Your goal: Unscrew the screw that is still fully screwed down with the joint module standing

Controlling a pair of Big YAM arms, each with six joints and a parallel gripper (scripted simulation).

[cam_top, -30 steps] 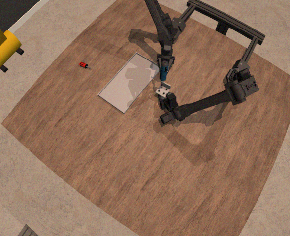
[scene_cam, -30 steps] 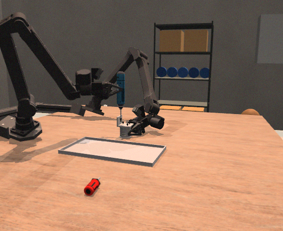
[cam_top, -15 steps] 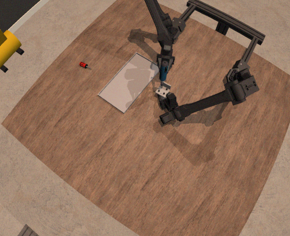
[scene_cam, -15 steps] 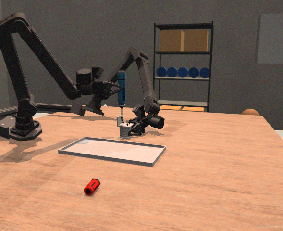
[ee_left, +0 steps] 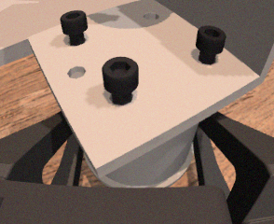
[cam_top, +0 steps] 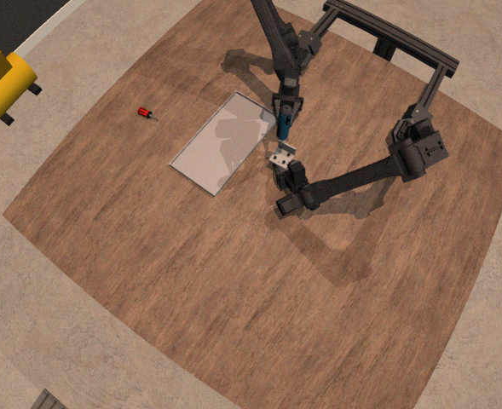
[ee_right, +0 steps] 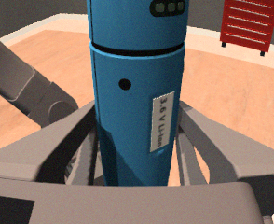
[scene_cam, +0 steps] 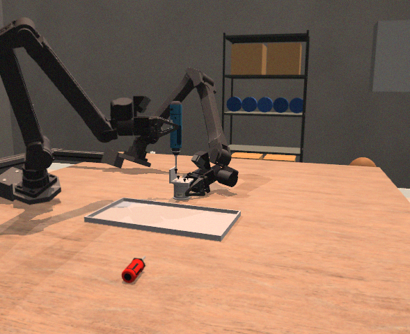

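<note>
The grey joint module [scene_cam: 180,193] [ee_left: 143,174] stands upright, the pale L-shaped bracket [cam_top: 278,157] [scene_cam: 171,176] [ee_left: 165,79] on top. My left gripper [scene_cam: 189,187] [ee_left: 138,110] is shut on the module's sides. In the left wrist view three black screws stand raised in the bracket: one screw [ee_left: 120,79] near, one screw [ee_left: 75,27] far left, one screw [ee_left: 210,44] right. Two holes there show no screw. My right gripper [scene_cam: 176,125] [ee_right: 136,109] is shut on the blue electric screwdriver [cam_top: 282,127] [scene_cam: 176,138] [ee_right: 137,70], upright, bit down. A small dark screw [scene_cam: 176,170] appears at its tip, above the bracket.
A shallow pale tray [cam_top: 192,166] [scene_cam: 154,229] lies beside the module. A red hand screwdriver [cam_top: 144,112] [scene_cam: 133,269] lies beyond the tray on the wooden table [cam_top: 198,264] [scene_cam: 287,269]. Both arms reach close together over the module.
</note>
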